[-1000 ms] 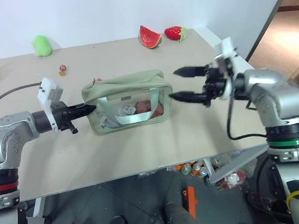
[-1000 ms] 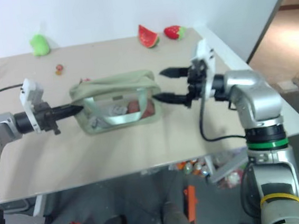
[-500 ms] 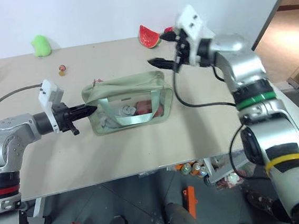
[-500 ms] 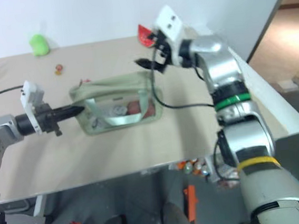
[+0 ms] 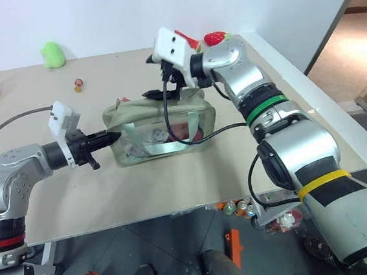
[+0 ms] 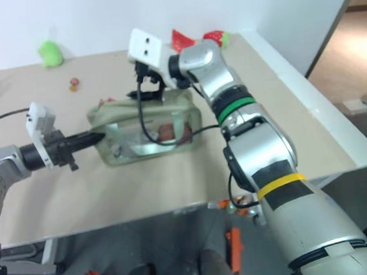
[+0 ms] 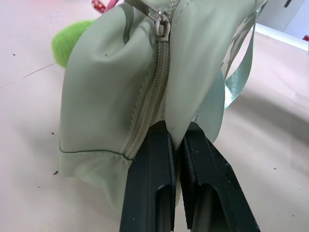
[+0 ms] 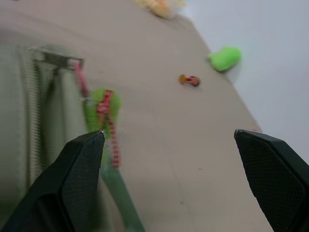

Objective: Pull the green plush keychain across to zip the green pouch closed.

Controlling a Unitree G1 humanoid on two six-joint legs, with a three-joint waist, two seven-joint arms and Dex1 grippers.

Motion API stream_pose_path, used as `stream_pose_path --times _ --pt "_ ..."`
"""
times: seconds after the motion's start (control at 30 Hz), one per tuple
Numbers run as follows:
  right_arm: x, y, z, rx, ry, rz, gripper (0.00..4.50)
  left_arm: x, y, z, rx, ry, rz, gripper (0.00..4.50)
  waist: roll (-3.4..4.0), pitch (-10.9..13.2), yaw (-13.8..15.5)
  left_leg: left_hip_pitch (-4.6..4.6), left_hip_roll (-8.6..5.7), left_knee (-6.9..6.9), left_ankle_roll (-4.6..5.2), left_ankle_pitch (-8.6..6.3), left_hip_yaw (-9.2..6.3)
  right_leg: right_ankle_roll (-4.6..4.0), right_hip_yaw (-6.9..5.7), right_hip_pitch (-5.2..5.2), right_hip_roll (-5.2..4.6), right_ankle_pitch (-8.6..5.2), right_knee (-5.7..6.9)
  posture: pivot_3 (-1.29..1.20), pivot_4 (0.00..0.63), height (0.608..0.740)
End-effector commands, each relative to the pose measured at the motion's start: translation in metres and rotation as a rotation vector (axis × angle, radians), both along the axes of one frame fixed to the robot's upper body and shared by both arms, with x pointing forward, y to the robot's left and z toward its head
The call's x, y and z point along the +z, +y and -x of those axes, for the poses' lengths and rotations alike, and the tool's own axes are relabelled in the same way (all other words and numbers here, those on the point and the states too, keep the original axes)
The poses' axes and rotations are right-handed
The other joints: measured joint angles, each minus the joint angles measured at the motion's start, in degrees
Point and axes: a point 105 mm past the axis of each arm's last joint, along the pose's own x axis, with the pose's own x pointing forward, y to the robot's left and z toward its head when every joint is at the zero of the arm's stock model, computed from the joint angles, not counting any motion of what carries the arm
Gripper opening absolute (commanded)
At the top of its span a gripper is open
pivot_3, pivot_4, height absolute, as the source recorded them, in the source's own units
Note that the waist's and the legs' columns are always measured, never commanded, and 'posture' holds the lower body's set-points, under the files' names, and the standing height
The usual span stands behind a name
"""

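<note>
Green pouch [image 5: 161, 125] upright mid-tabletop, plush keychain [image 8: 99, 112] at its end.
Boxy sage fabric, clear window side and strap handle facing the camera; the fuzzy bright-green keychain with pink-red cord lies on the tabletop just beside the zipper's end.

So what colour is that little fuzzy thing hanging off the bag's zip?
The plush keychain is bright green with pink-red trim, clearest in the right wrist view.

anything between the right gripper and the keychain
Nothing visible. The open right gripper hangs over the pouch's top, and the keychain lies in plain sight just past its fingertips, by the zipper's end.
</note>
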Motion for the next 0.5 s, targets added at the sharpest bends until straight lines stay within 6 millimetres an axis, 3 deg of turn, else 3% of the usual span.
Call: stream_pose_path --times 0.03,0.2,0.37,0.5 --pt "0.012 0.013 0.008 0.046 -0.051 0.029 4.47 -0.007 -0.004 0.003 -0.007 0.028 0.002 0.0 0.0 0.0 0.02 0.0 0.0 0.0 0.0 0.0 0.0 0.0 0.0 0.01 0.0 0.0 0.0 0.0 0.15 0.74" --pt "0.009 0.014 0.005 0.028 -0.065 0.041 4.47 -0.007 -0.004 0.004 -0.001 0.026 0.009 0.0 0.0 0.0 0.03 0.0 -0.01 0.02 -0.01 0.0 -0.01 0.0 0.0 0.04 -0.01 0.0 0.0 0.0 0.15 0.74" --pt "0.018 0.011 -0.002 -0.042 -0.072 -0.002 4.47 -0.009 -0.004 0.005 0.004 0.031 0.009 0.0 0.0 0.0 0.02 0.0 -0.01 0.02 -0.01 0.0 -0.02 0.0 -0.01 0.04 -0.01 0.0 0.0 0.0 0.15 0.74" --pt "0.003 0.013 -0.003 -0.046 -0.058 0.035 4.47 -0.009 -0.004 0.005 0.009 0.031 0.011 0.0 -0.01 -0.01 0.03 0.0 -0.02 0.02 -0.01 0.0 -0.03 0.0 -0.02 0.05 -0.01 0.0 -0.01 0.0 0.15 0.74"
